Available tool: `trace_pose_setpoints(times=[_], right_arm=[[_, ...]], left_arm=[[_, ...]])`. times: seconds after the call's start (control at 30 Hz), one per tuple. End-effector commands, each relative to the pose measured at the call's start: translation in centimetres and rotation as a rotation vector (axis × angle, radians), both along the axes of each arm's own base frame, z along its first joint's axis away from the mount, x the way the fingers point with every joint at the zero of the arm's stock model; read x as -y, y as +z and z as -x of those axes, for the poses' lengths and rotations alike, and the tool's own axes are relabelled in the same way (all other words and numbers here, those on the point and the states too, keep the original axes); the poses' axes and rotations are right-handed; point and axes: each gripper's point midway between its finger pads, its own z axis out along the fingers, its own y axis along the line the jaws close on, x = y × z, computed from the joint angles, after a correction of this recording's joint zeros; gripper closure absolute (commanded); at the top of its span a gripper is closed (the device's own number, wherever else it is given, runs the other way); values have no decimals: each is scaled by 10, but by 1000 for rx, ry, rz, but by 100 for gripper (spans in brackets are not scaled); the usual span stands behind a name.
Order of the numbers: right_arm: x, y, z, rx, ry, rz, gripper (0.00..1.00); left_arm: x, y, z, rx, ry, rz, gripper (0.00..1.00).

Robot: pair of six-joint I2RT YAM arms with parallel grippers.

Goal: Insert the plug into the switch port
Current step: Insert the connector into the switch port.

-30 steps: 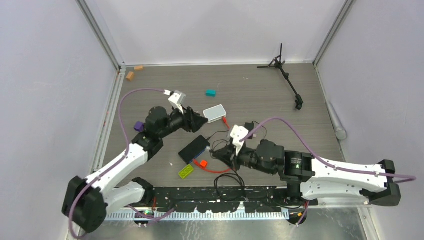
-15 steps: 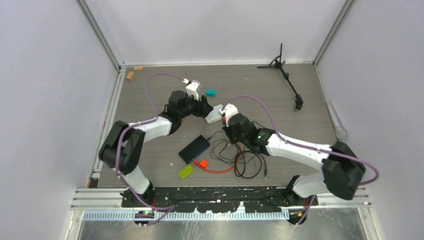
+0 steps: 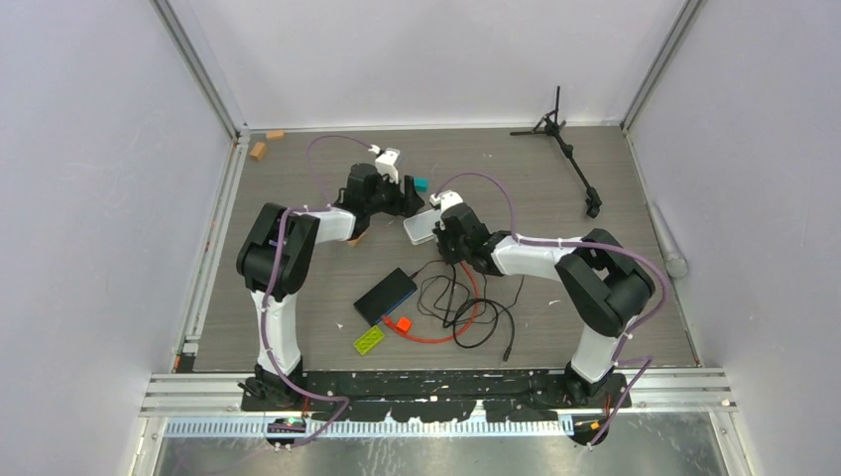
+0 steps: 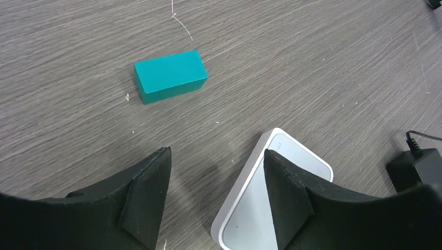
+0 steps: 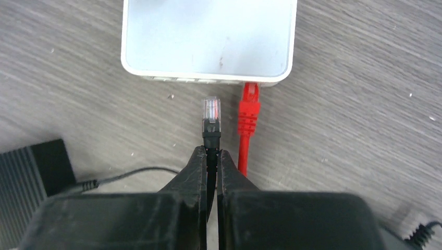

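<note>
Leftmost, the left gripper (image 4: 216, 169) hangs low over the wood-grain table (image 4: 312, 62) with its fingers spread and nothing between them; a teal block (image 4: 170, 75) lies just beyond. One finger overlaps the white switch (image 4: 245, 211); contact cannot be confirmed. To the right, the right gripper (image 5: 211, 153) has its fingers pressed onto the black-booted plug (image 5: 211, 117), whose clear tip points at the switch's port face, just short of it. Beside it, the red plug (image 5: 249, 109) sits in a port.
</note>
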Motion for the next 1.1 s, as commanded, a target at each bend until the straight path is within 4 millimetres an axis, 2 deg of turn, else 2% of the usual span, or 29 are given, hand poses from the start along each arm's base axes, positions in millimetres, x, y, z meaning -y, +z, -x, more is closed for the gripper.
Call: trace_pose_setpoints(times=[0.0,0.17,0.4,0.57,0.73,0.87,1.07], right_arm=[[-17,19,-28,75,-3,-65,99],[-10,13,-32,89,-11,-52,100],[-7,8,-27,79,3,-44,100],[-3,9,-23,80,6,-33,100],[4,9,-19,92,12,-16,99],[5,13,-13,117,25,-45,100],[4,14,-6,167,36,-30,100]], left_arm=[[6,3,0,-16,-26,28,33],[11,-1,20,-82,-69,72,34],[8,-25,47,-253,-66,70,36],[14,-34,63,-329,-89,66,41],[17,-40,80,-373,-109,50,51],[16,-37,85,-371,-93,49,53],[15,-30,80,-355,-57,35,54]])
